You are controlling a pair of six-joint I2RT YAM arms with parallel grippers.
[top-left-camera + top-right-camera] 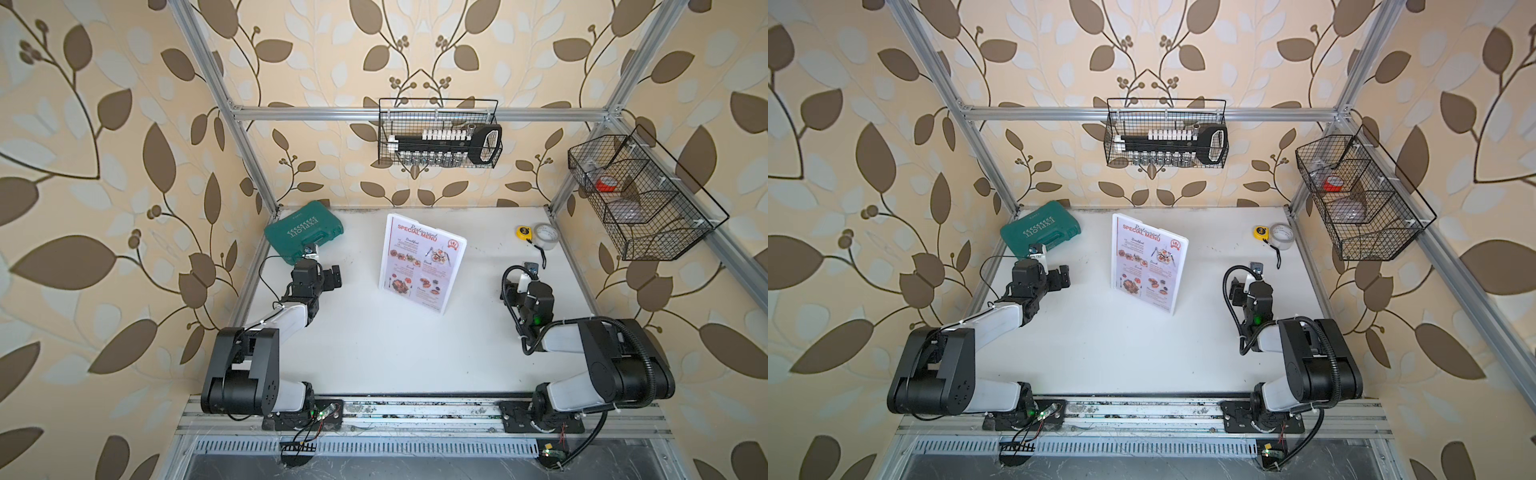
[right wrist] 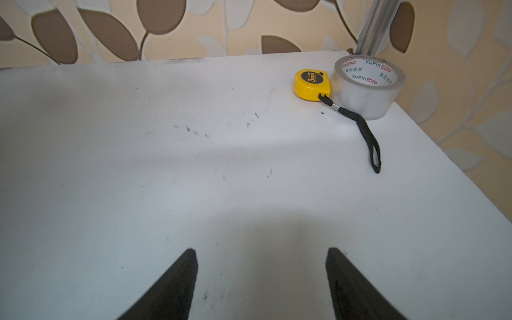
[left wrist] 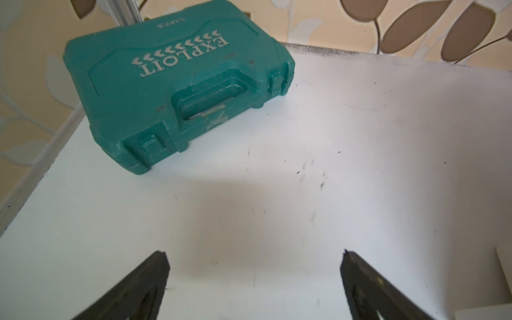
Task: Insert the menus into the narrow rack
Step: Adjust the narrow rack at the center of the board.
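One pale paper menu sheet with red heading sits inside upright clear plastic rack, middle of white table. I think job looks done. Risk: I swing arm wide, bump rack, it tips over. Left gripper jaws wide apart, empty, near green plastic case. Right gripper jaws apart, empty, right side. Both arms bent low, well apart from rack.

Beige wallpaper w/ brown leaf print on 3 sides, alu frame, scuffed white tabletop.
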